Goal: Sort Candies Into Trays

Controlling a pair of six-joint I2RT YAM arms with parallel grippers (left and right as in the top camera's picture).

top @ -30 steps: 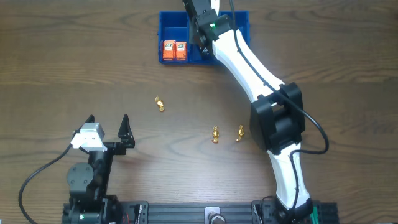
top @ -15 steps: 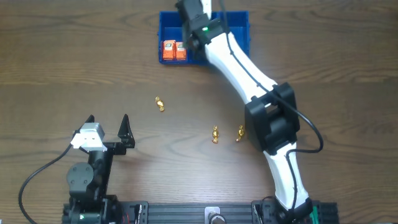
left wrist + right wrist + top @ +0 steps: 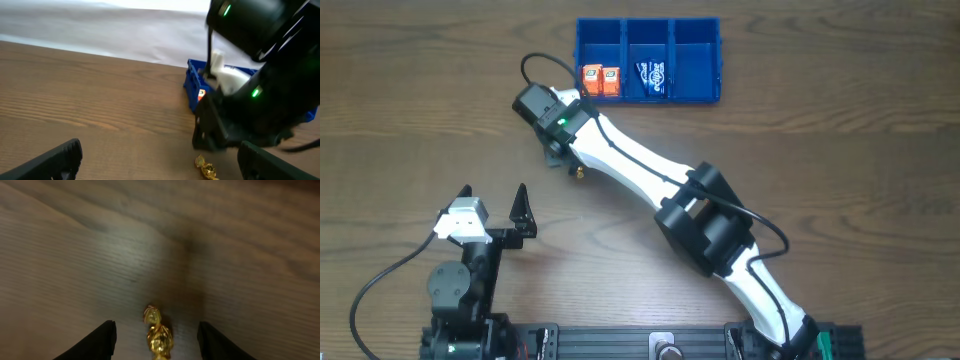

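Swung away from the blue tray (image 3: 648, 98) within the last second, the right arm (image 3: 640, 180) is now stretched across the middle to the left half of the table (image 3: 420, 120). Nearest the bases, the left gripper (image 3: 493, 195) is seen with its fingers spread wide apart and nothing between them. Farther up, the right gripper (image 3: 558, 152) is lowered over a gold candy (image 3: 578, 172). From above, its fingers are hidden under the wrist. In the right wrist view they are seen apart, with the candy lying on the wood between them, untouched. In the left wrist view the candy is seen just beside that gripper, with the tray behind. Farthest off, two orange packets (image 3: 600, 82) are seen in the tray's left compartment and two blue packets (image 3: 653, 75) in the middle one.
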